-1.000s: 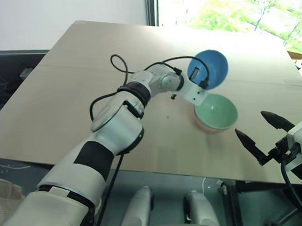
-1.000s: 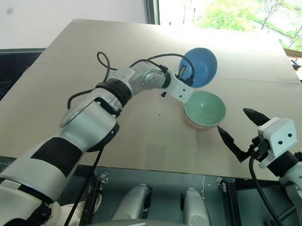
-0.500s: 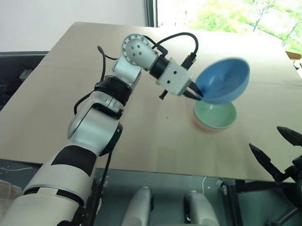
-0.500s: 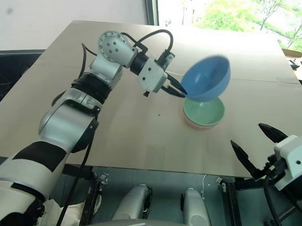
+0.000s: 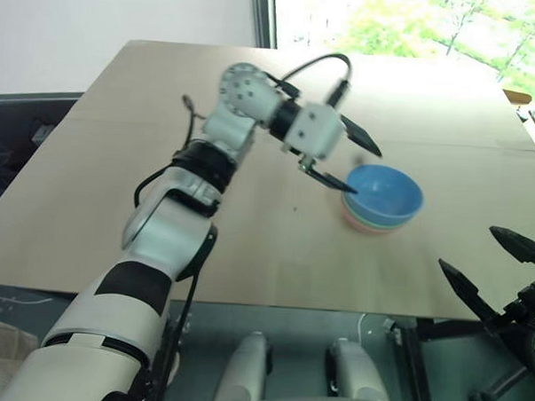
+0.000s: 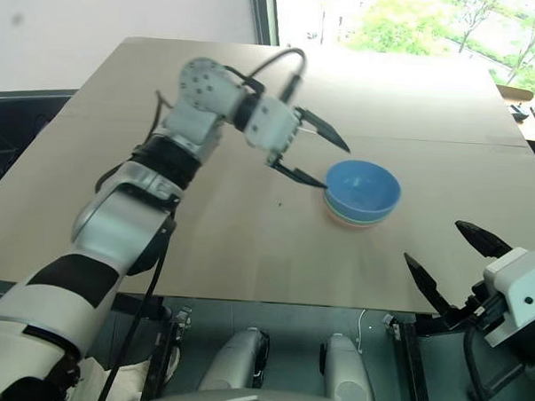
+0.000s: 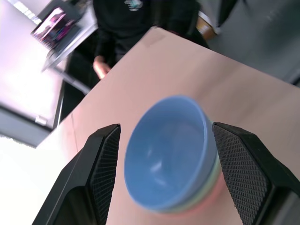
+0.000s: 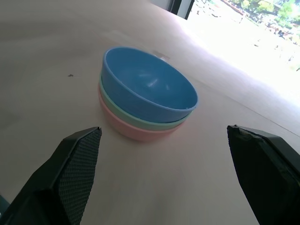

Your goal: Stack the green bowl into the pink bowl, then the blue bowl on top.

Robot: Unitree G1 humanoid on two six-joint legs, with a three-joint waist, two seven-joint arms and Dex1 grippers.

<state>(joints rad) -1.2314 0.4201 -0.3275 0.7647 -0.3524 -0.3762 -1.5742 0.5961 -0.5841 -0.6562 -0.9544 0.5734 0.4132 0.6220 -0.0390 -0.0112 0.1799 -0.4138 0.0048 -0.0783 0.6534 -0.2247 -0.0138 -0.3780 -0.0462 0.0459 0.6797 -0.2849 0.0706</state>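
Nearest you, your right pincer [image 5: 495, 268] hangs wide open and empty over the desk [image 5: 118, 176]. Beyond it the blue bowl [image 5: 385, 190] sits nested in the green bowl [image 8: 140, 119] and pink bowl [image 8: 136, 132]. Your left pincer [image 5: 345, 158] gapes empty beside them; a person [image 7: 136, 21] stands past the desk.

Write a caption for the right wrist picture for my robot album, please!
Three bowls nested on the table: blue bowl on top, green bowl in the middle, pink bowl underneath.
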